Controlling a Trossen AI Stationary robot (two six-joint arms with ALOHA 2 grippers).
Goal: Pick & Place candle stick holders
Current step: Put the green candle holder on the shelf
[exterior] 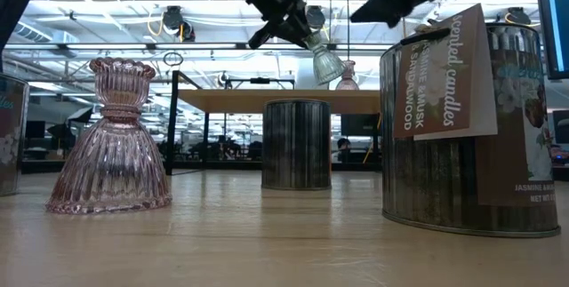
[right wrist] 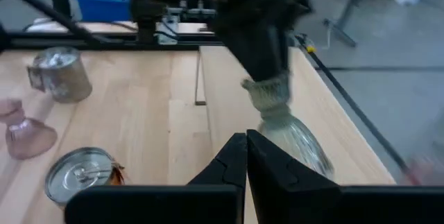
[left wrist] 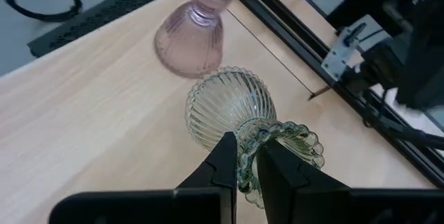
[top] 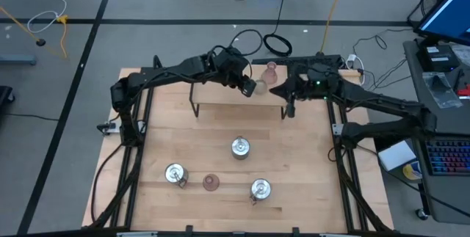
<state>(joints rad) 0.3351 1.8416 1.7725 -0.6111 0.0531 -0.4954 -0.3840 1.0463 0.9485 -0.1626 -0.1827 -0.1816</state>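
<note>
A: Nearest the front edge of the surface [top: 161, 127]?
B: 3 silver tins [top: 241, 147] and 1 pink glass holder [top: 211, 183].
A: Farther back?
B: Left gripper [left wrist: 248, 170] clamped on the greenish glass holder [left wrist: 232, 106] above the raised shelf [top: 220, 94], beside another pink holder [left wrist: 192, 33]; right gripper [right wrist: 246, 156] closed, empty.

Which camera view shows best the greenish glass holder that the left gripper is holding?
The left wrist view: the greenish glass holder fills the middle, its scalloped rim pinched by the left gripper above the raised shelf. The high view gives only a small pale shape, the low view shows it hanging far back, and the right wrist view blurs it.
</note>
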